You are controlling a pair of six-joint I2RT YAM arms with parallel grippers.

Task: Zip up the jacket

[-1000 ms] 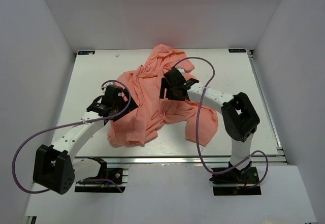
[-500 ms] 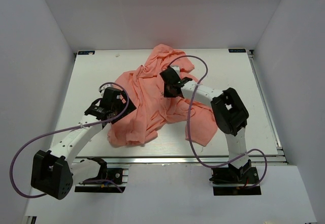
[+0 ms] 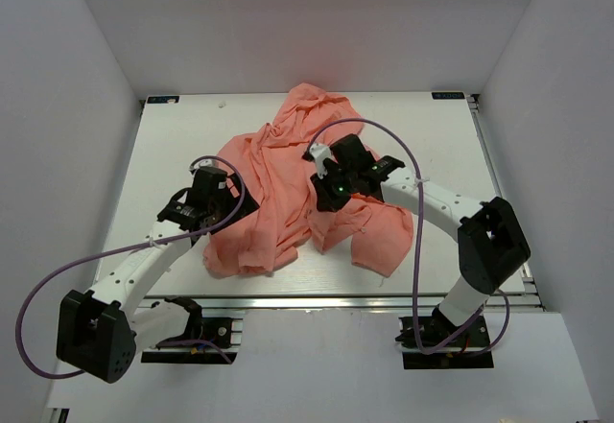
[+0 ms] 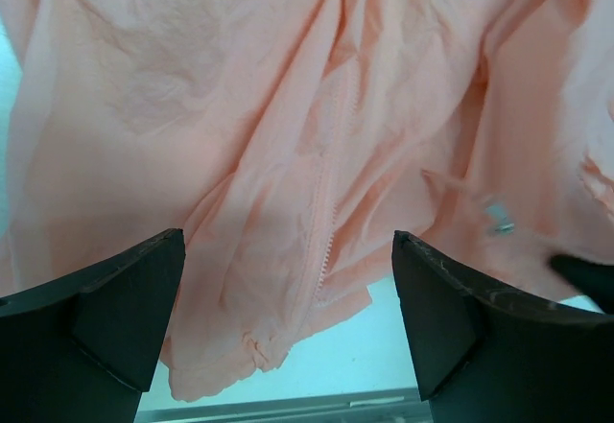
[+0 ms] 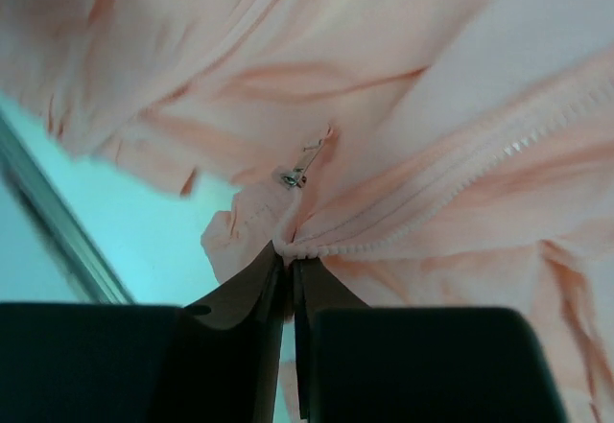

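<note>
The salmon-pink jacket (image 3: 273, 169) lies crumpled in the middle of the white table, with its hood toward the back. My right gripper (image 3: 329, 193) is shut on the jacket's front edge, pinching the zipper tape (image 5: 460, 188) at its end. In the right wrist view the small metal slider (image 5: 293, 176) hangs just beyond that gripper (image 5: 288, 255). My left gripper (image 3: 216, 207) hovers at the jacket's left side. In the left wrist view it (image 4: 288, 317) stands wide open over a line of zipper teeth (image 4: 331, 202), holding nothing. A metal pull (image 4: 497, 217) shows to the right.
The table (image 3: 460, 154) is bordered by white walls at the back and on both sides. An aluminium rail (image 3: 336, 298) runs along its near edge. Purple cables (image 3: 408, 183) loop from both arms above the cloth.
The right gripper closed on the zipper edge and pulled back toward the near side, dragging the fabric with it. Its elbow swung out to the right. The left arm barely moved.
</note>
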